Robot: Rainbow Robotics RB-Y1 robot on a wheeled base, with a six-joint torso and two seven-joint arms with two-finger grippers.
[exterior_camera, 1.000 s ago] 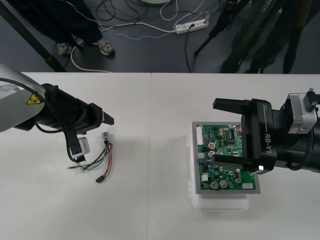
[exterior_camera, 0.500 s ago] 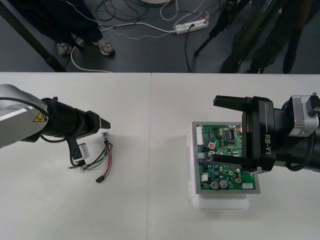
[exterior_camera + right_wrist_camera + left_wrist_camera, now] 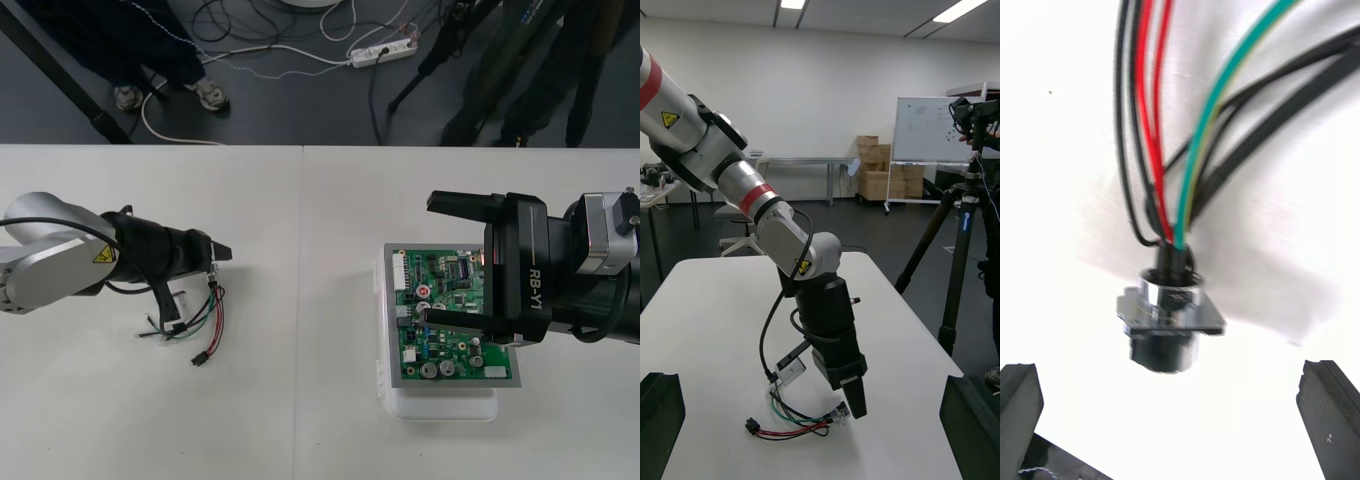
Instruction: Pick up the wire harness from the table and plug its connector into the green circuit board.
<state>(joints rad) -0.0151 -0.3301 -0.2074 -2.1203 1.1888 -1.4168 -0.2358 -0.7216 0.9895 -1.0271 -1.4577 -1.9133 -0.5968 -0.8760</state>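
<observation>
— Pale table, and nothing gripped yet?
— Nothing. The left gripper has its fingers spread wide and empty. The round metal socket lies on the table between them, just ahead of the tips.
— And the rest of the wire harness?
— Red, black and green wires lead off from the socket, away from the fingertips, the red ones to the small black plug at the robot's side. In the front view that long axis runs roughly across the left arm's line.
— Which arm is nearer?
— The left, by far. The right gripper hangs open and empty over the green circuit board on its white base, well apart from the harness.
— So the next move?
— I'd judge a short drop, then a close on the socket end.
</observation>
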